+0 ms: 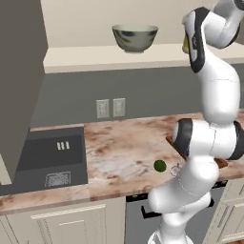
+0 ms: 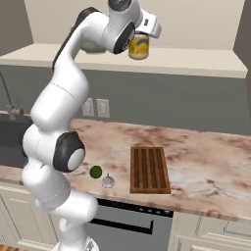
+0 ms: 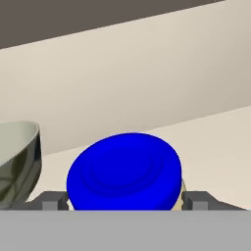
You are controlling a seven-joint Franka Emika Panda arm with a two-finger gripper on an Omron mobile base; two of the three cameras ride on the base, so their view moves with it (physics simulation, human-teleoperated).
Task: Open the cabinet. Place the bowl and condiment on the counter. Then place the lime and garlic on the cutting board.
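- up on the pale shelf of the cabinet (image 2: 196,59), my claw (image 3: 127,200) straddles the condiment (image 3: 124,169), one fingertip (image 3: 49,201) on either side of its blue lid; whether i am squeezing it, i cannot tell.
- the bowl (image 1: 135,37) sits on the same shelf, just beside the jar.
- down on the counter (image 2: 206,157), the lime (image 2: 95,171) and garlic (image 2: 108,181) lie close together, near the cutting board (image 2: 149,169) but off it.

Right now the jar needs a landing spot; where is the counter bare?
Bare counter right of the cutting board, and between sink and lime. Crowded where lime and garlic sit by the board's left edge.
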